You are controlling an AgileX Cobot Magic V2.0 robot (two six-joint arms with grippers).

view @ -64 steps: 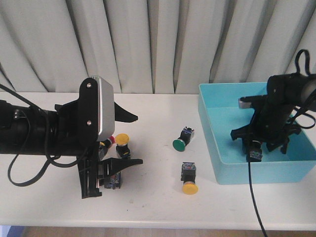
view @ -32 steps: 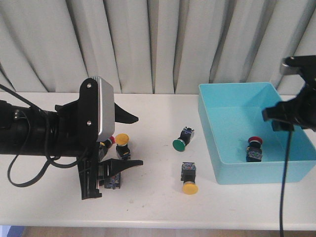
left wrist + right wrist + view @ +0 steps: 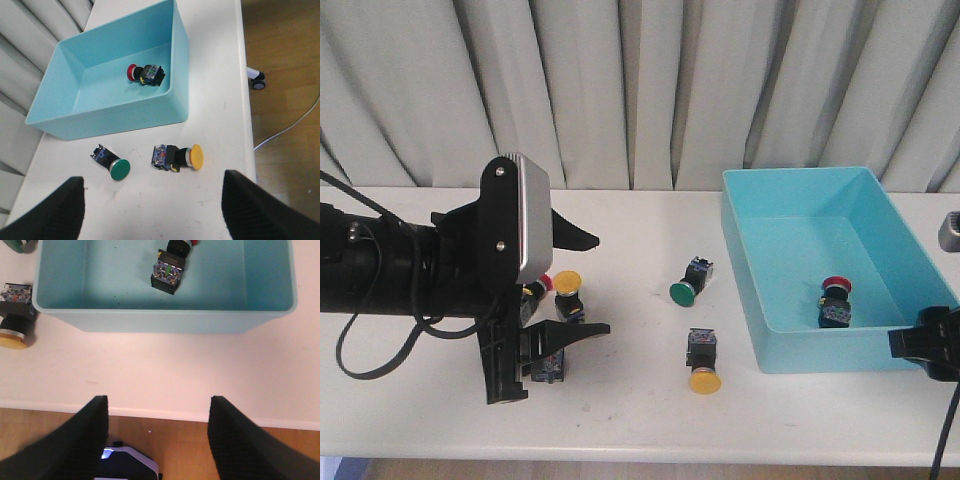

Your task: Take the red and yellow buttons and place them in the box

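Your green button [image 3: 686,286] is sitting mid-tabletop [image 3: 640,215], between the left yellow one and the box [image 3: 750,225]. Both hands, left [image 3: 152,207] and right [image 3: 157,427], are hanging wide and empty. Grey curtains [image 3: 640,90] are hanging behind.

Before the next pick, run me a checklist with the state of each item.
1. Red button inside the box: ok.
2. Right tool open and holding nothing: ok.
3. Right tool outside the box, by the table's front edge: ok.
4. Left tool open and holding nothing: ok.
5. Yellow button in front of the box lies apart from the green button: ok.
6. Count of buttons beside the left arm: cannot tell, the arm hides part of that cluster; one yellow cap shows.
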